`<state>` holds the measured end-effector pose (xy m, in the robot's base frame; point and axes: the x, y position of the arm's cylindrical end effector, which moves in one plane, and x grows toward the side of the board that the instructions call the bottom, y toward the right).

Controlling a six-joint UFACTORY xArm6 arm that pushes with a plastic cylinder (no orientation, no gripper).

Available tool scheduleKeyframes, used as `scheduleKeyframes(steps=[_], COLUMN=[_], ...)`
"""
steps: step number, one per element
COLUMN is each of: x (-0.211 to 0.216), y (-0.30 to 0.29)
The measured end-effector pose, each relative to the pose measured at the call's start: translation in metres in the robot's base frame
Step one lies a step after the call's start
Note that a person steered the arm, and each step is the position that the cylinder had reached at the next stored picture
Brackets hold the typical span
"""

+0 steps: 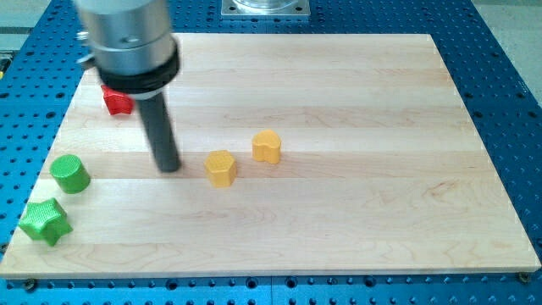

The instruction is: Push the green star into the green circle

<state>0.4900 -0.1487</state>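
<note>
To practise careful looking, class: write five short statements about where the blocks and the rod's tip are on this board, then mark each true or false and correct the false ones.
1. The green star lies near the view's bottom left corner. True.
2. The green circle touches a yellow block. False: it sits apart, just above the star.
3. My tip touches the green star. False: it stands well to the star's right.
4. Two yellow blocks lie right of my tip. True.
5. The red block sits at the view's bottom right. False: upper left.

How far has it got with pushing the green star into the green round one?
Nothing looks done: the green star sits just below the green circle, with a slight gap between them. In hand: my tip rests mid-board, right of both, touching neither. Left: move around the star and push it up against the circle.
</note>
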Motion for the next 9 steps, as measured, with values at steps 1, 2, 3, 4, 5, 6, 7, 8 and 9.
scheduleKeyframes(steps=[1,2,3,4,5,6,7,8,9], x=[0.019,0.016,0.02,0.002,0.08,0.129,0.129,0.127,0.126], y=[0.059,0.093,0.098,0.119,0.085,0.024,-0.047,-0.096,-0.097])
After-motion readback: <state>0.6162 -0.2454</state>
